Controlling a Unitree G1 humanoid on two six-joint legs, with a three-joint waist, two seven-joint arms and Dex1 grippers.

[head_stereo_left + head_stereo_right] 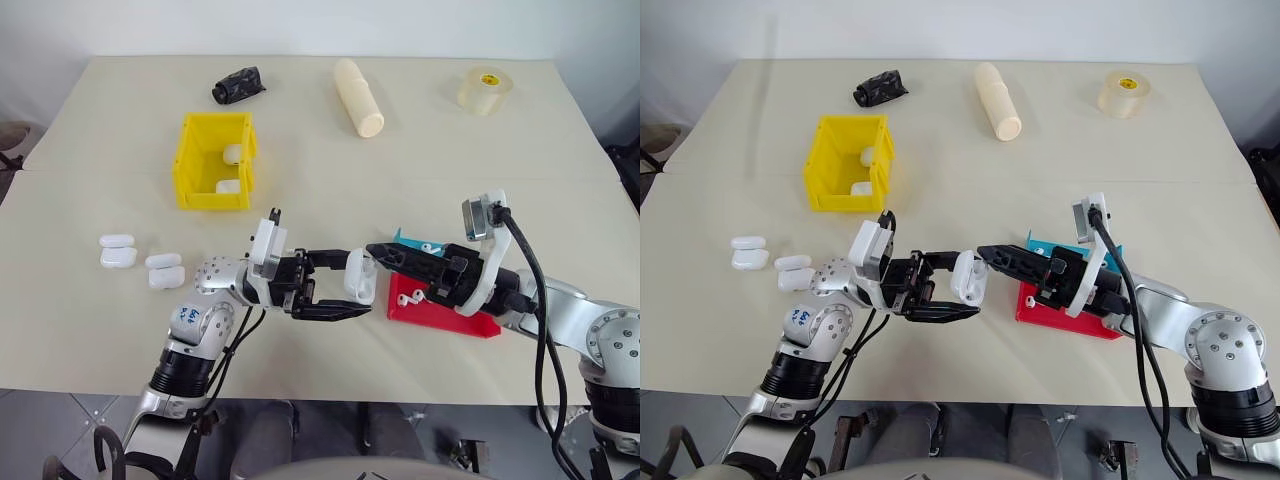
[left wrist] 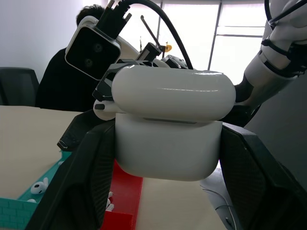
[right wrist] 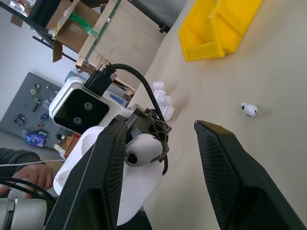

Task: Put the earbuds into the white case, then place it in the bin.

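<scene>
Now the left gripper [image 1: 335, 290], frame center, is clamped on the case [image 1: 360, 278], lid closed; right gripper [image 1: 385, 254] half-spread, empty, should pry the lid gently.

Only one marking shows: blue handwriting [image 1: 187, 317] on the left forearm, at about 7 o'clock in the head view, with digits too small to read for sure; no other text is legible
</scene>
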